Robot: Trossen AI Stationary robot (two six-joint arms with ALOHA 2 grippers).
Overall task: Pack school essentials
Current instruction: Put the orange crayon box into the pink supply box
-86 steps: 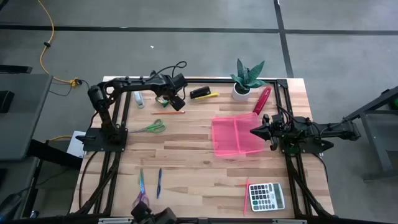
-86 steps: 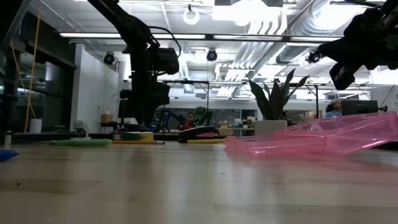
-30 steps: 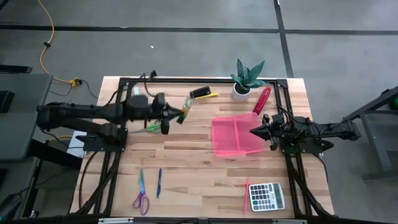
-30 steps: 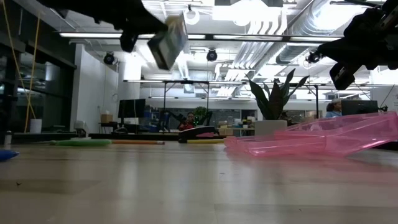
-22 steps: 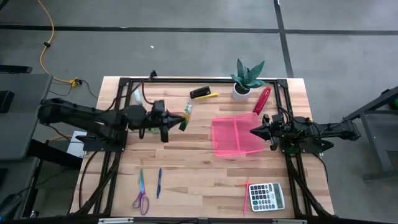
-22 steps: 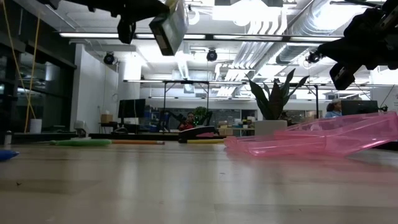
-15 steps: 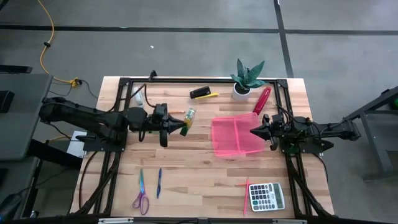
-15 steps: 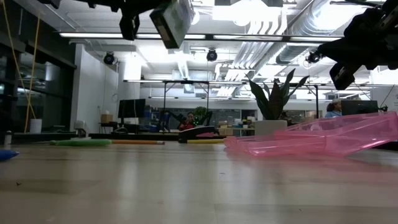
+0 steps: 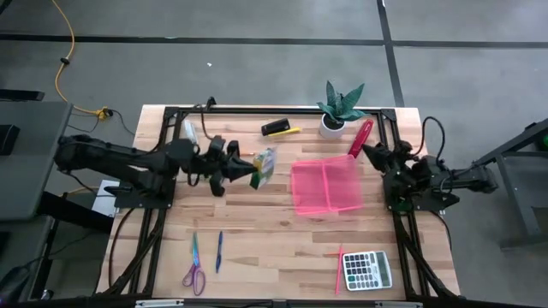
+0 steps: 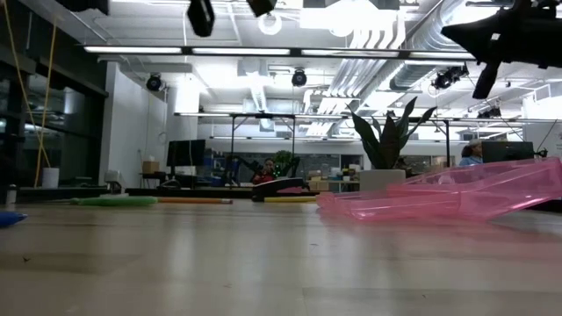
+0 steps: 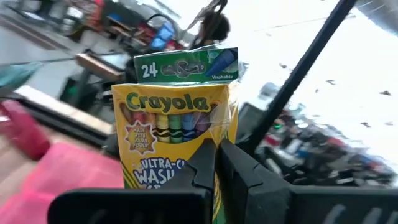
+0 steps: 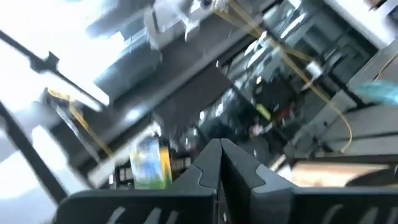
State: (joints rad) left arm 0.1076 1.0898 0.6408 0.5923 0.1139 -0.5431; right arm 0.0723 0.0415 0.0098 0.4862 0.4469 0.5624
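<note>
My left gripper (image 9: pixel 247 169) is shut on the yellow-green crayon box (image 9: pixel 265 164), high above the table's middle, just left of the translucent pink tray (image 9: pixel 325 186). In the left wrist view the crayon box (image 11: pixel 177 118) stands in the middle of the picture beyond the gripper (image 11: pixel 216 149). My right gripper (image 9: pixel 368 151) hovers shut and holding nothing over the tray's far right corner. Purple-handled scissors (image 9: pixel 195 261) and a blue pen (image 9: pixel 219 251) lie flat near the front left. A red pencil (image 9: pixel 340 265) lies beside a calculator (image 9: pixel 366 269). My left gripper pinches the crayon box's lower end (image 11: pixel 180 171) between its two fingers, which hide the exact spot. The fingers reach in about level from the table's left. The box sticks out past the fingertips toward the tray, green flap (image 11: pixel 186 64) pointing up, lifted clear of the table.
A potted plant (image 9: pixel 341 107) stands at the far edge, with a red object (image 9: pixel 360 137) to its right and a black-and-yellow item (image 9: pixel 277 128) to its left. A thin orange pencil (image 9: pixel 243 155) lies by the left gripper. Bare wood lies between the tray and the pen.
My left gripper has carried the crayon box toward the table's right edge, nearer the pink tray, and upward until it leaves the top of the low view. My right gripper has risen and swung from the tray's right side toward the far edge, staying shut.
</note>
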